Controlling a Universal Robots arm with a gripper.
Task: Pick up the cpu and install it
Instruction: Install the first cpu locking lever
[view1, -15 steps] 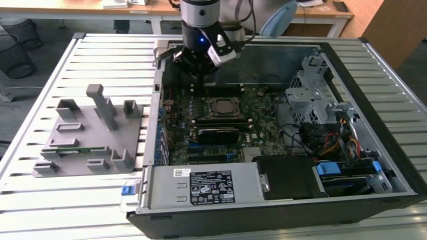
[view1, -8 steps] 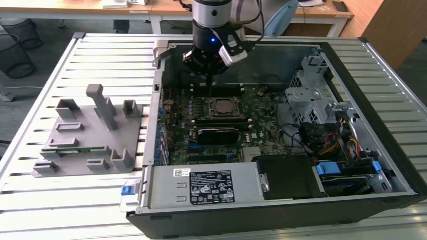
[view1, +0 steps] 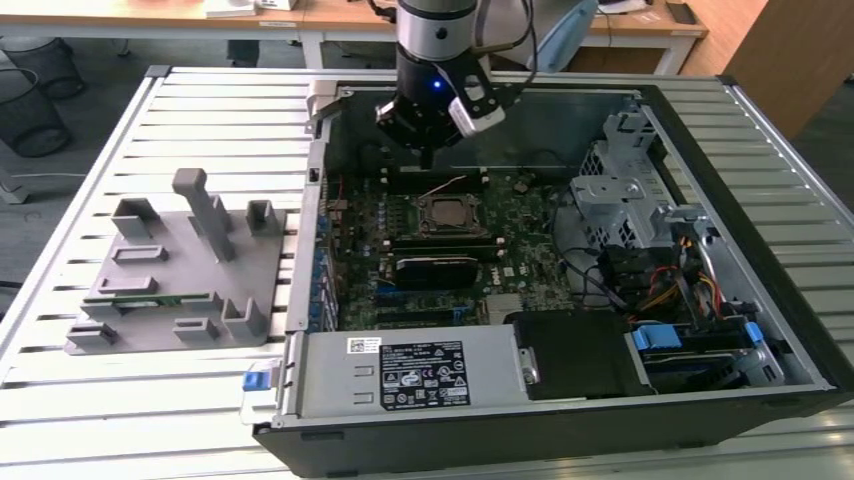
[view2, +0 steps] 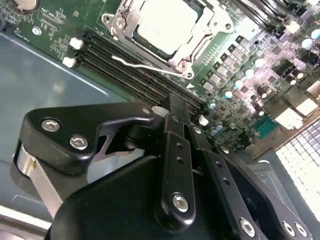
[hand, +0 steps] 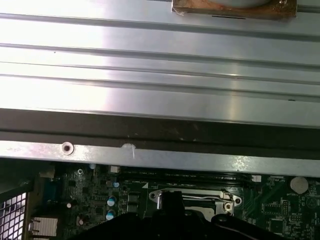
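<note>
— Where's the cpu (view2: 167, 26)?
— Seated in the motherboard (view1: 441, 235) socket, just beyond and below the gripper's (view2: 172, 107) tips, silver top showing.
— And the gripper itself?
— Fingers drawn together, nothing between them, hovering above the memory slots (view2: 135, 72).

Open case on slatted table, arm above the board.

Case (view1: 747, 300) lies open on the table (view1: 80, 400), motherboard (view1: 521, 215) flat inside. Cpu (view1: 443, 213) sits in the socket near mid-board; in the second wrist view cpu (view2: 167, 24) lies in the socket frame, memory slots (view2: 135, 75) just beside it. Heatsink (view1: 434, 270) lies nearer the camera than the socket. Power supply (view1: 407, 375) is at the case's near edge, drive cage (view1: 621, 195) and cables (view1: 654, 290) toward the exterior view's right. Fixture (view1: 174, 270) sits on the table at the exterior view's left of the case. Gripper (view1: 424, 158) hangs above the board, behind the socket.
</note>
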